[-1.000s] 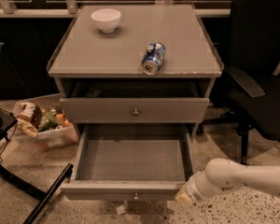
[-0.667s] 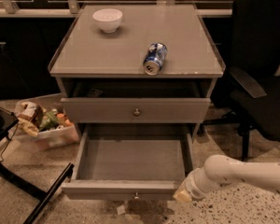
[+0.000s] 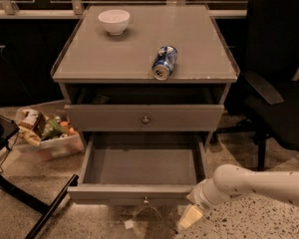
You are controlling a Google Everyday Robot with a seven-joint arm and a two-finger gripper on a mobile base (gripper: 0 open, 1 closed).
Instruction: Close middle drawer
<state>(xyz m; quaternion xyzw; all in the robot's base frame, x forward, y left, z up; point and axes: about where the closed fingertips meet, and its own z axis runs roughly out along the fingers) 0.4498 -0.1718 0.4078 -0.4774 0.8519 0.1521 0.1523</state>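
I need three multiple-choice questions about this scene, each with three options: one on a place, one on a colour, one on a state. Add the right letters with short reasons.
1. Where is the gripper?
A) high at the upper left
B) low, by the front right corner of the middle drawer
C) out of view

2. What colour is the bowl?
A) white
B) red
C) black

3. How is the middle drawer?
A) pulled out
B) fully shut
C) taken away

Answers: 1 B, it sits beside that corner, near the floor; 2 A, it looks white against the grey cabinet top; 3 A, its empty inside shows.
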